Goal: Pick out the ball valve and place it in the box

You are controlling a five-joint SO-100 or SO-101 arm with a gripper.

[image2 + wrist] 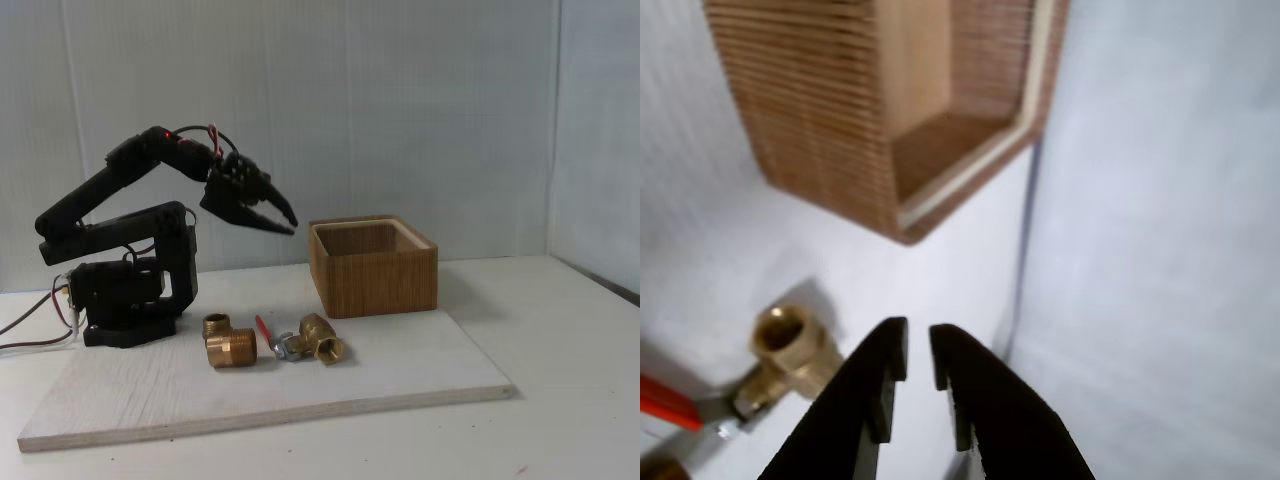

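- The ball valve (308,344) lies on the board in front of the box (372,268), beside the elbow fitting (228,343).
- It looks heavy, rigid and slick; the brass body (790,352) seems the surest hold, not the thin red lever (263,330).
- The gripper (919,362) hangs above, jaws nearly closed, holding nothing.

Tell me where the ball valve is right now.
In the fixed view the valve lies on the white board, right of the brass elbow, in front of the box.

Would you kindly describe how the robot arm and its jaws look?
The arm is black all over, on a blocky black base. Thin red and white wires loop above its wrist, and more wires trail from the base. The gripper ends in two tapered, matte black jaws.
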